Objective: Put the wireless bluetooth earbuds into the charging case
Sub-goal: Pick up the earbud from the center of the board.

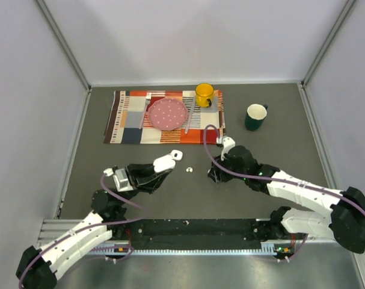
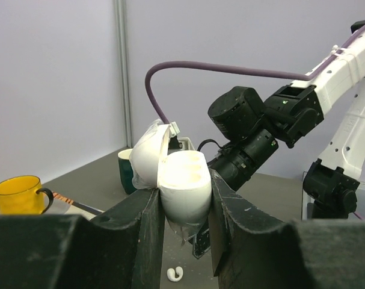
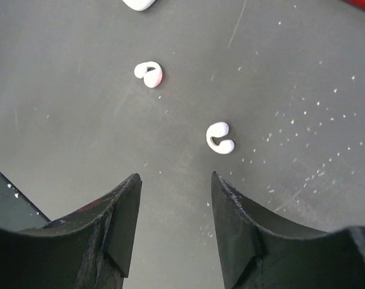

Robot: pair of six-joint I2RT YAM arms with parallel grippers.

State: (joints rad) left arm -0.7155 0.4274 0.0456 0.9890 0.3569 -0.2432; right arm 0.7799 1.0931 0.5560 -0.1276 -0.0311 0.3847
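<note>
Closest to the lens in the left wrist view, the left end effector (image 2: 185, 188) is clamped on the charging case (image 2: 183, 180), one dark finger pressed to each flank. The case stands with its long axis running up the frame, its mouth at the top, and its lid (image 2: 147, 158) hangs open toward the left. It is lifted clear of the desk (image 3: 62, 132). I'd say it is held that way so the sockets face the other arm and the case needs no steadying when an earbud comes in.

In the right wrist view, the right end effector (image 3: 175, 177) points down at the desk with its fingers apart and nothing between them. Two earbuds lie loose on the grey surface ahead of it: the near earbud (image 3: 220, 138) just right of centre and the far earbud (image 3: 149, 74) toward the upper left. Both lie flat on their sides, curled like commas. The near one's long axis runs roughly up and down the frame, with its hook opening to the right. The far one lies more across the frame and has a reddish tint on its right side. The near earbud sits a little right of the gap between the fingers, so my guess is that a small sideways shift is needed before closing on it.
</note>
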